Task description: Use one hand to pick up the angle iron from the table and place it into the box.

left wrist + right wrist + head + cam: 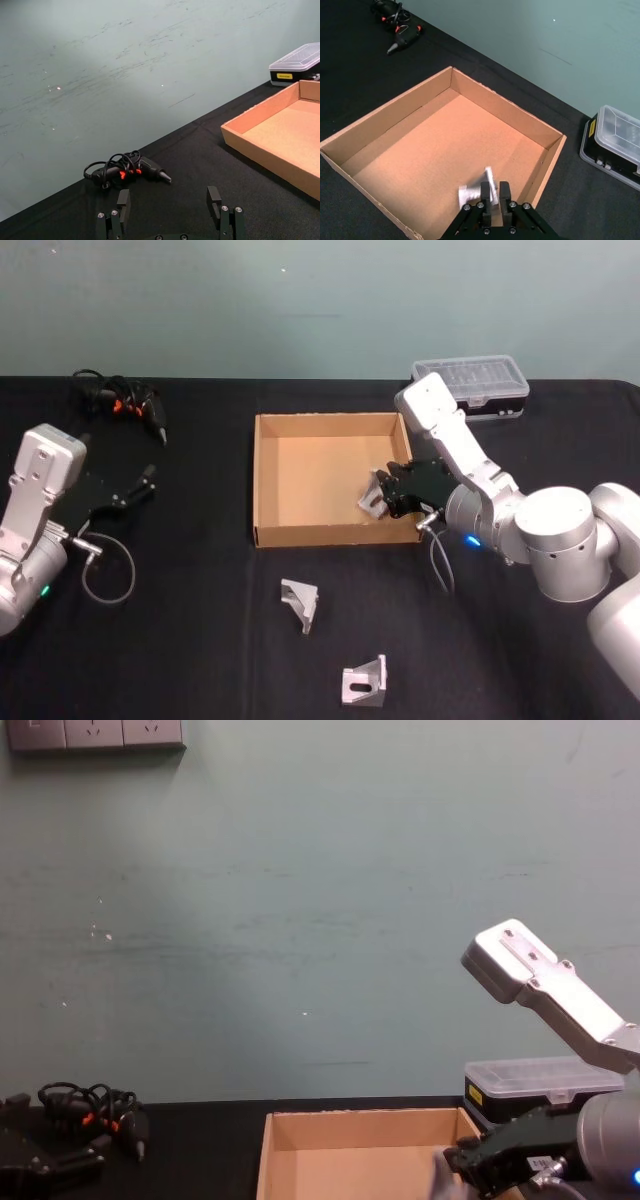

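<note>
Right black gripper [388, 496] hovers over the tan cardboard box's [256, 480] near-right corner, jaws pinching a grey metal angle iron [373, 494]. It looks rigid and slick, best held by one flange. Left gripper [140, 488] sits idle, jaws apart, at the black desk's [200, 640] left edge.

Boxy silver-grey arms [455, 445], rounded joints. Left gripper [168, 199], right gripper [495, 189]: black, screw-studded. Thin grey cable loop [133, 575]. Blue light [470, 540].

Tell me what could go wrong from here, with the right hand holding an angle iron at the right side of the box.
1. The right hand grips the angle iron close to the right wall of the box. If released here, it might strike that wall or bounce out.
2. Only an edge of the part seems to be held, so it may slip early.
</note>
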{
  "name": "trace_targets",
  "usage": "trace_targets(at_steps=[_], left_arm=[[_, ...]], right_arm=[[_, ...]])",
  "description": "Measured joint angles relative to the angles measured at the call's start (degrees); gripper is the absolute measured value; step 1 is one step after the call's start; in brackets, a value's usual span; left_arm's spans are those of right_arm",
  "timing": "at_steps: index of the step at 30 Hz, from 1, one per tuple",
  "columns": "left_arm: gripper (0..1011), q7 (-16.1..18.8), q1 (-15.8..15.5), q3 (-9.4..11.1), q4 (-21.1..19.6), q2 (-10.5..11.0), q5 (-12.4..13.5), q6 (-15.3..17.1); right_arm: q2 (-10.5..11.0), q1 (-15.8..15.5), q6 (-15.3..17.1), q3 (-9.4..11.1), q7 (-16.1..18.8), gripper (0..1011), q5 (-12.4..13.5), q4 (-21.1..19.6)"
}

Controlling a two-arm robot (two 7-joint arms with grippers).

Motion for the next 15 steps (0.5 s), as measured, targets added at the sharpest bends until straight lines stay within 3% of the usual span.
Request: trace_targets(at_steps=[6, 7, 14, 15], left_arm=[[1000, 0.00, 0.00, 0.00, 0.00, 0.00, 0.00, 0.00], [1000, 0.00, 0.00, 0.00, 0.00, 0.00, 0.00, 0.00], [1000, 0.00, 0.00, 0.00, 0.00, 0.00, 0.00, 0.00], [1000, 0.00, 0.00, 0.00, 0.00, 0.00, 0.00, 0.00]], right_arm=[[-0.35, -0.42, -1.37, 0.99, 0.31, 277, -0.17, 0.04], [-0.43, -0.60, -1.76, 1.47, 0.33, 346, -0.17, -0.03], [-0.33, -1.95, -2.83, 3.81, 0.76, 528, 0.25, -1.74], [-0.24, -2.16, -2.90, 4.03, 0.84, 592, 0.32, -2.05]])
